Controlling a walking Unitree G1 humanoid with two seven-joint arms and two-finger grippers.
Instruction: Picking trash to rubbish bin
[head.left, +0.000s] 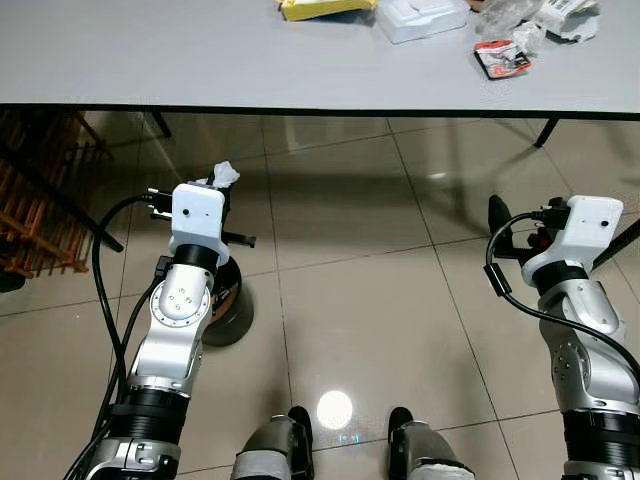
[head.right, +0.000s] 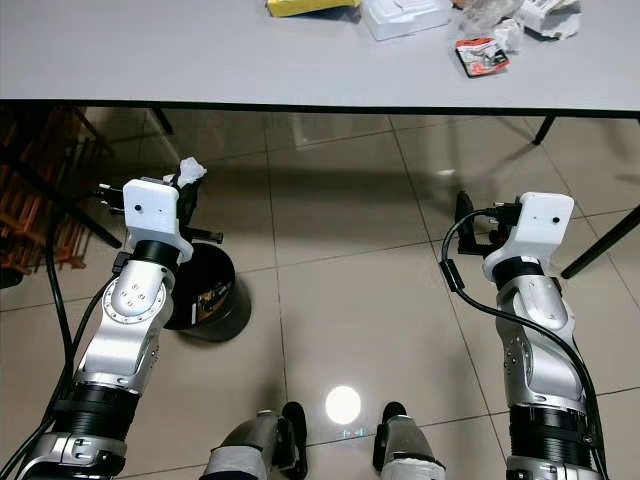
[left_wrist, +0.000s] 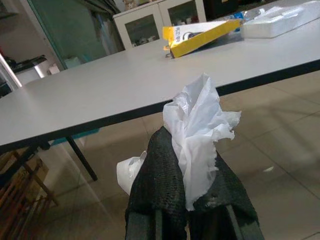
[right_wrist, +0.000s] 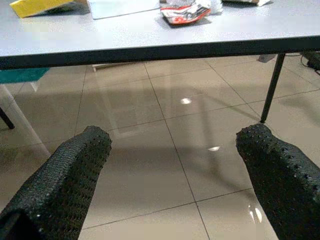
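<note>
My left gripper (left_wrist: 192, 165) is shut on a crumpled white tissue (left_wrist: 197, 130), whose tip sticks up past the wrist (head.left: 224, 175). It is held over the floor just beyond a black rubbish bin (head.right: 215, 300) that stands by my left arm. My right gripper (right_wrist: 175, 165) is open with nothing between its fingers (right_wrist: 75, 170), held over the tiles at the right (head.left: 497, 215). On the grey table (head.left: 200, 60) lie more trash: a yellow box (head.left: 320, 8), a white foam container (head.left: 420, 18), a red wrapper (head.left: 500, 58) and crumpled clear plastic (head.left: 560, 18).
The table edge runs across just ahead of both arms, with a black table leg (right_wrist: 270, 87) at the right. A dark wooden rack (head.left: 40, 200) stands on the left. My feet (head.left: 345, 440) are on beige floor tiles.
</note>
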